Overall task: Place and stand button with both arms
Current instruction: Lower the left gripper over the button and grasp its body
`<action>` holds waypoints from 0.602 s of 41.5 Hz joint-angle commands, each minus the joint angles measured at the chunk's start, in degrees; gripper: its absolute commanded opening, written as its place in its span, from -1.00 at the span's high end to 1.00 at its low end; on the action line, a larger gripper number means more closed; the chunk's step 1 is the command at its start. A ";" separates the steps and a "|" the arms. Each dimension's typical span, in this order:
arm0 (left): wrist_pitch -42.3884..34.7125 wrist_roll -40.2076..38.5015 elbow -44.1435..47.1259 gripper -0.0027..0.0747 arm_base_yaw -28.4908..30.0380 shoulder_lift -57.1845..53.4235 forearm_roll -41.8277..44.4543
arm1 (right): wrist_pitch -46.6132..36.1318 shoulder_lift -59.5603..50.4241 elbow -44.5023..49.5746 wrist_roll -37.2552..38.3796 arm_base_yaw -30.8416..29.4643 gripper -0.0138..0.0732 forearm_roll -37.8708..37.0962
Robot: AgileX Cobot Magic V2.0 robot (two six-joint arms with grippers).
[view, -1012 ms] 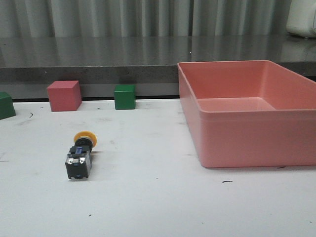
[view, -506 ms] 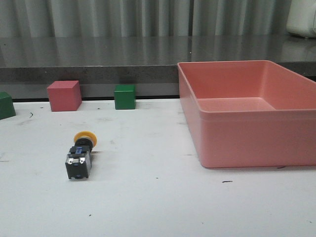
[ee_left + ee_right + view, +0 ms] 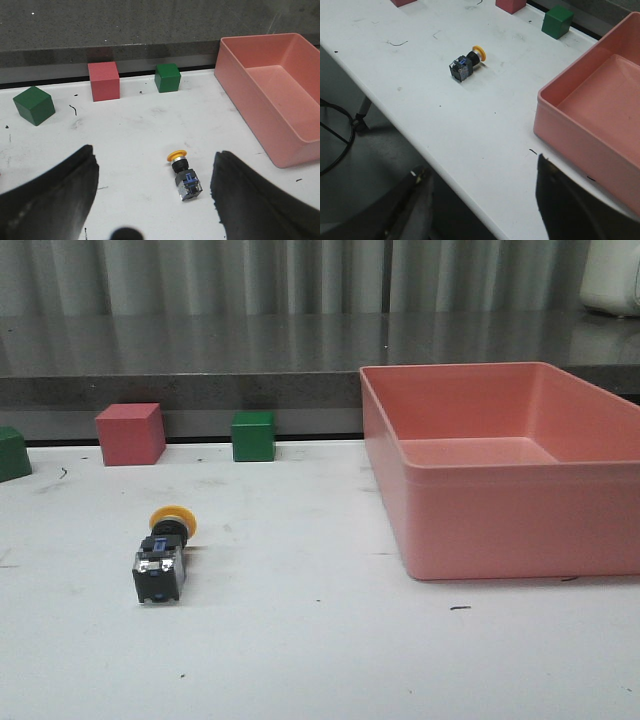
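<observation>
While on its side, the button (image 3: 164, 557), yellow domed cap, blocky base; both tools (image 3: 155, 200) (image 3: 482, 210) spread.

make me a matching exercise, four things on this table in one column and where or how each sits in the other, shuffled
Things:
1. button
2. pink bin
3. red cube
4. left gripper

Descriptions:
A. by the table's back edge, between two green cubes
B. lying on its side, yellow cap pointing toward the back
C. open, holding nothing, above the table
D. on the right side of the table, nothing visible inside

Pairs: 1-B, 2-D, 3-A, 4-C
</observation>
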 commanded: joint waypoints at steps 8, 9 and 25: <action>3.71 0.50 -10.77 -0.36 -1.13 17.80 -0.83 | -3.58 0.19 -1.33 -0.46 -0.35 -0.39 0.44; 4.19 0.50 -11.54 -0.39 -1.60 19.40 -0.83 | -3.58 0.19 -1.33 -0.46 -0.35 -0.39 0.44; 8.74 -5.71 -22.47 -0.53 -9.60 45.93 -0.38 | -3.58 0.19 -1.33 -0.46 -0.35 -0.39 0.44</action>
